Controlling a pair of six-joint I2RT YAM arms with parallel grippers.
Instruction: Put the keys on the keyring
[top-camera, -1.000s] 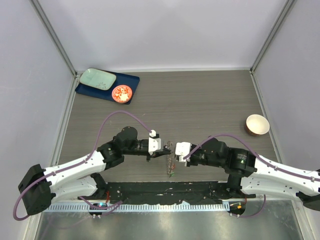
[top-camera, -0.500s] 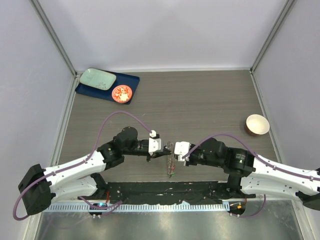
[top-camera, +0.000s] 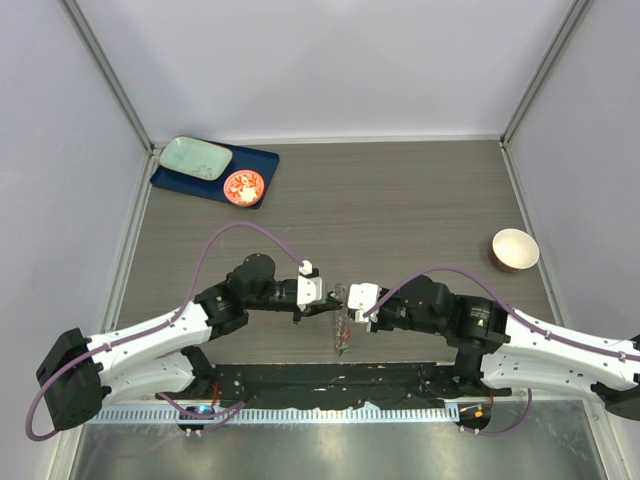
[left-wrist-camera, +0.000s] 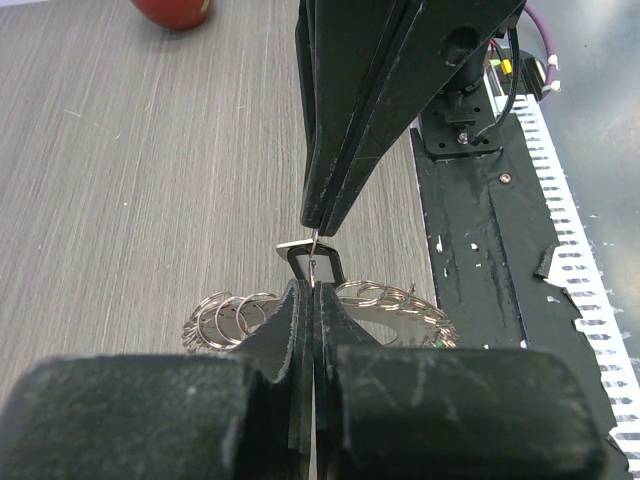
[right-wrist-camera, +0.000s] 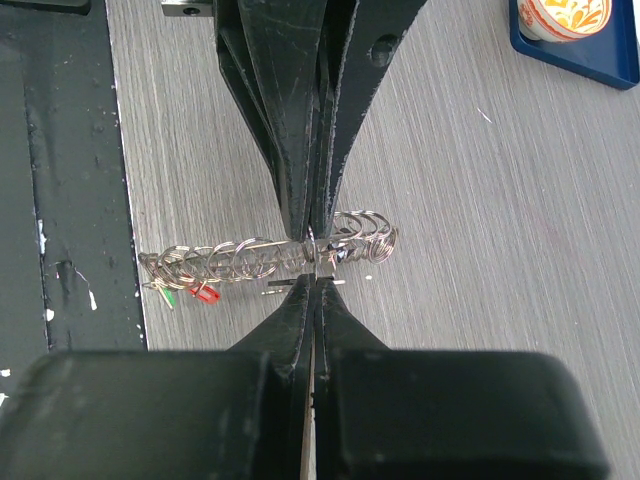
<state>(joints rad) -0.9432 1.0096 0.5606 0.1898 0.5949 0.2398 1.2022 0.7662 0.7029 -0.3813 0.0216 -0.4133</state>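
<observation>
Grey wood-grain table, white walls around. At the keyring held up there: left gripper and right gripper tip to tip, both seemingly clamped shut on one small black-headed key. Presumably pinched from both sides to steady it for threading. Green key and red key at the keyring's end, away from the grip.

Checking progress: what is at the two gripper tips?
A keyring of wire loops, green tag and red tag at one end. The left gripper and right gripper cover part of it; what they pinch is unclear.
</observation>
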